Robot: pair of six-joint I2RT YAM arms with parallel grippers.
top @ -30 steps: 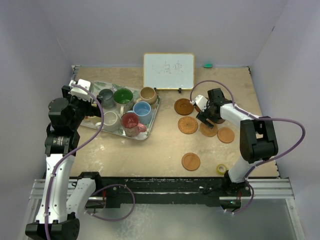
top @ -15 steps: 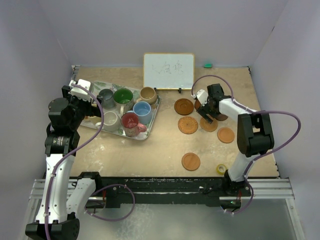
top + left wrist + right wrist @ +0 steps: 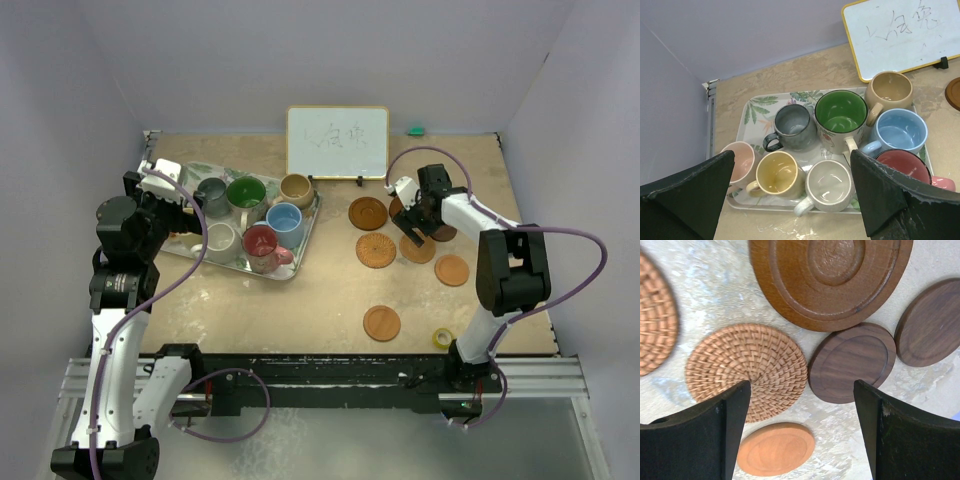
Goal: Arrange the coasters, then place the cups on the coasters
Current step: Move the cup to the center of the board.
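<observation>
Over the right side of the table (image 3: 320,290), the right gripper (image 3: 415,225) is hanging with its jaws wide apart and nothing between them. It is pointing down at the coasters (image 3: 376,250), which are lying flat in a loose cluster at the far right, apparently not yet arranged. Its arm is reaching toward the far side with the elbow folded high and the wrist bent downward. Seen from the wrist, a woven coaster (image 3: 747,370) and a dark wooden coaster (image 3: 852,362) are sitting just beside each other below the fingers, with a ringed brown coaster (image 3: 832,275) and a smooth orange coaster (image 3: 775,449) close by. These discs are looking thin, light and stiff. Lying flush on the table, they are likely to need a pinch across the rim; the smooth wooden ones are apt to slide, while the weave is offering more bite. On the left, the left gripper (image 3: 792,165) is hovering, jaws likewise spread and empty, above the cups (image 3: 840,117), all crowded together on a leaf-patterned tray (image 3: 752,107) at the far left. Being glazed ceramic, they are probably heavier, slick and breakable, and best taken by pinching one wall at the rim.
</observation>
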